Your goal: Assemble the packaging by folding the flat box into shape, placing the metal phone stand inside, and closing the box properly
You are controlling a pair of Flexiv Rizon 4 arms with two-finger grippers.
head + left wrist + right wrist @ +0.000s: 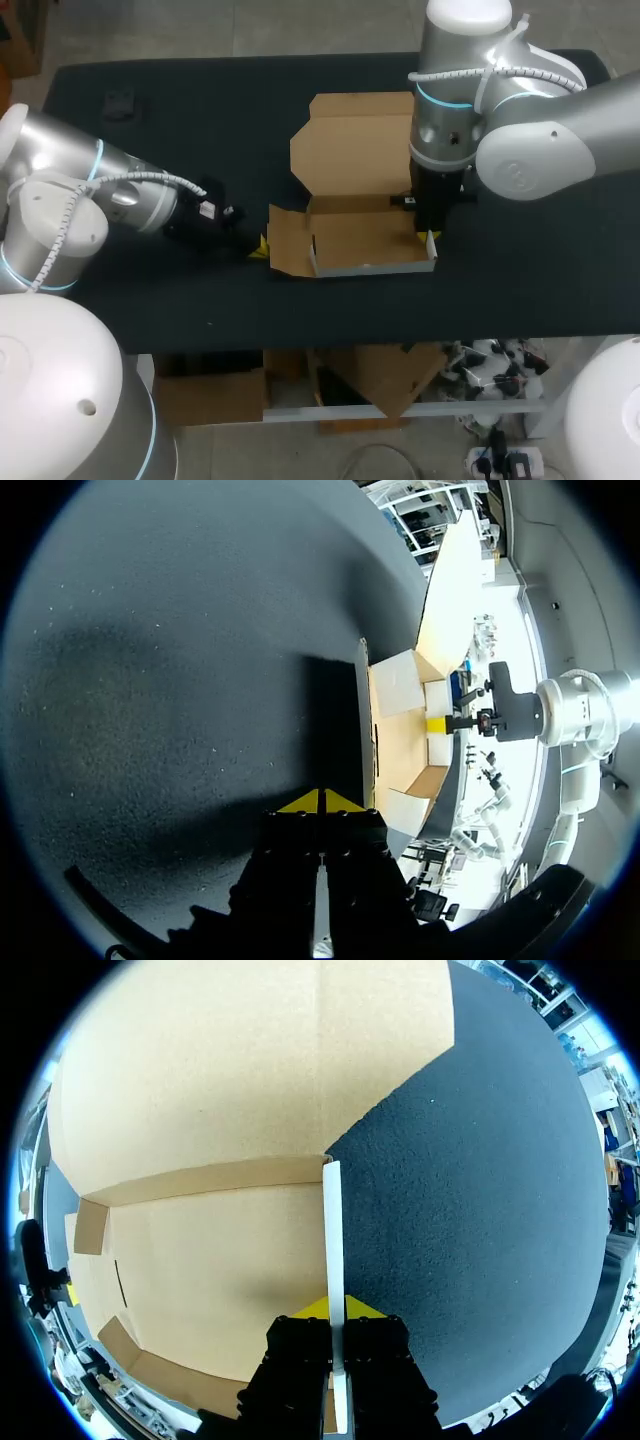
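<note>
Cardboard box (365, 245): mid-table, half folded, lid (350, 140) flat behind.
Right gripper (335, 1310): we see jaws pinching its right wall (332, 1240).
Left gripper (320, 802): jaws together, empty, beside left flap (285, 240).
Dark item (120, 103): far left corner, unidentifiable.

Black table (200, 300) bears a half-folded cardboard box (355, 160), small dark object (120, 103)

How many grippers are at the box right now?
2. The left gripper sits by the left flap of the box; the right gripper pinches its right wall.
</note>
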